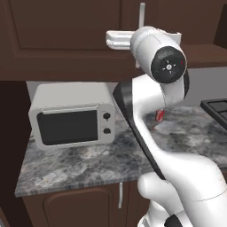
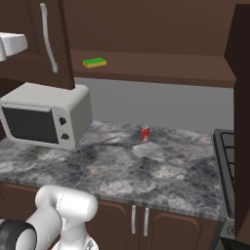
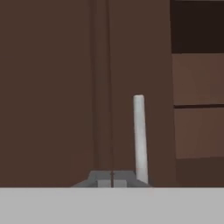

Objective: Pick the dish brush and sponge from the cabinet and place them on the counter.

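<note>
The green and yellow sponge (image 2: 94,62) lies flat on the brown shelf inside the open cabinet (image 2: 161,68). The dish brush is out of view. My gripper (image 3: 113,179) is shut, with its two tips pressed together and nothing between them. It faces a dark cabinet door panel (image 3: 57,87), just left of the door's long silver bar handle (image 3: 139,140) and apart from it. In the left base view my white hand (image 1: 117,40) is raised in front of the wall cabinet, beside the handle (image 1: 142,15). The grey stone counter (image 2: 161,171) lies below.
A white microwave (image 2: 46,119) stands on the counter's left part, under the closed left door (image 2: 53,34). A small red can (image 2: 144,133) stands mid-counter near the wall. A black stove (image 2: 237,156) borders the counter on the right, and the open right door (image 2: 241,97) hangs above it.
</note>
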Tool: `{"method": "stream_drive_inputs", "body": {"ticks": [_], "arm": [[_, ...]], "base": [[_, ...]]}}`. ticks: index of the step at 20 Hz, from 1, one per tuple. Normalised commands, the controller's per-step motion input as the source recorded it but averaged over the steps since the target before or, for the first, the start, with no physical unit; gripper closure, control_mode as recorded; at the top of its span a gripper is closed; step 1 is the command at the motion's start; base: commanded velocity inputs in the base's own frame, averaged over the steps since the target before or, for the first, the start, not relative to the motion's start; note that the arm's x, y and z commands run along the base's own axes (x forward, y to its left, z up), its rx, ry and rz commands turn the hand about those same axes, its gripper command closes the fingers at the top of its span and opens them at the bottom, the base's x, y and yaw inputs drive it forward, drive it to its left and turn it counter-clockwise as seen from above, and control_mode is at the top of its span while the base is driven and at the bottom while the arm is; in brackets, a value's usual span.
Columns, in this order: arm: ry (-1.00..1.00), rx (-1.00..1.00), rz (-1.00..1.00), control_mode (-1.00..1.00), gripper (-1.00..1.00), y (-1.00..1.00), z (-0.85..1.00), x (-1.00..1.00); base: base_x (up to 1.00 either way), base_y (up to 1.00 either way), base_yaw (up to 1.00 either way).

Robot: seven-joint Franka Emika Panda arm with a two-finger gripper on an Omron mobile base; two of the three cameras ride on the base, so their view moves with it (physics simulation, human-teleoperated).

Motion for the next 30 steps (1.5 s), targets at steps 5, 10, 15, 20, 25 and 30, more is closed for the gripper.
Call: {"method": "stream_drive_inputs", "body": {"ticks": [5,10,15,20,25,30], "arm": [[-0.09,0.23,0.02,-1.00,1.00,-0.86,0.09,-0.05],[-0.08,0.28,0.08,-1.00,1.00,-0.69,0.10,-0.03],[0.01,0.39,0.11,-1.00,1.00,-0.53,-0.03,-0.11],[0.18,0.35,0.11,-1.00,1.00,-0.46,-0.05,-0.32],[0.27,0.29,0.13,-1.00,1.00,-0.40,-0.10,-0.14],[0.23,0.23,0.16,-1.00,1.00,-0.36,-0.03,-0.03]], "base": [[0.00,0.00,0.00],[0.00,0.00,0.00],[0.00,0.00,0.00],[0.00,0.00,0.00],[0.00,0.00,0.00],[0.00,0.00,0.00]]}}
